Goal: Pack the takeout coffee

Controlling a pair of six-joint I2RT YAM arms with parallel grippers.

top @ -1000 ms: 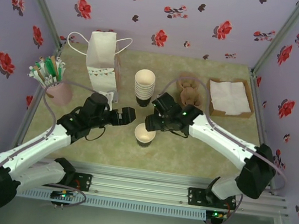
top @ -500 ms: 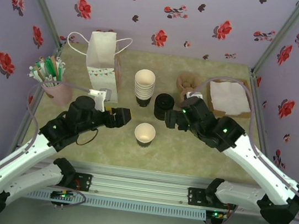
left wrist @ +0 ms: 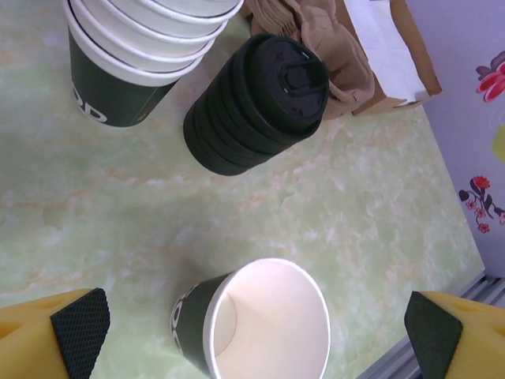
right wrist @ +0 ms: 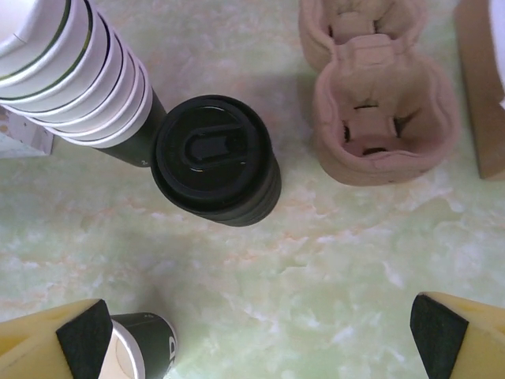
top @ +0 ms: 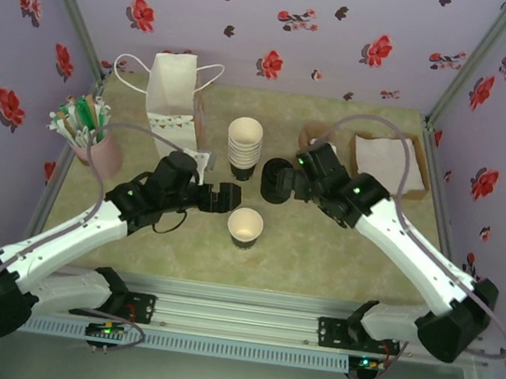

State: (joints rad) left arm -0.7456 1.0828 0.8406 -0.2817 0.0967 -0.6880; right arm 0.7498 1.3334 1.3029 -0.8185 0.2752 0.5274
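The lidded takeout coffee is out of view. A lone dark paper cup [top: 245, 227] stands upright with no lid, its cream inside showing. In the left wrist view this cup [left wrist: 264, 328] sits between my open left gripper's [left wrist: 256, 328] wide-spread fingertips [left wrist: 79, 324]; from above the left gripper [top: 230, 196] hovers just left of it. A squat black stack of lids [top: 276, 180] stands behind the cup. My right gripper [top: 294, 178] is open beside that stack, and the lid stack [right wrist: 215, 158] lies ahead of the right gripper [right wrist: 256, 335], with nothing between its fingers.
A stack of cream-rimmed cups [top: 245, 141] stands left of the lids. A white paper bag [top: 174, 94] is at the back left, a pink cup of stirrers [top: 86, 136] at the far left. A pulp cup carrier [right wrist: 379, 103] and a napkin box [top: 388, 166] sit at the back right.
My right gripper has risen and moved back and slightly right. My left gripper has moved right, closer to the cup.
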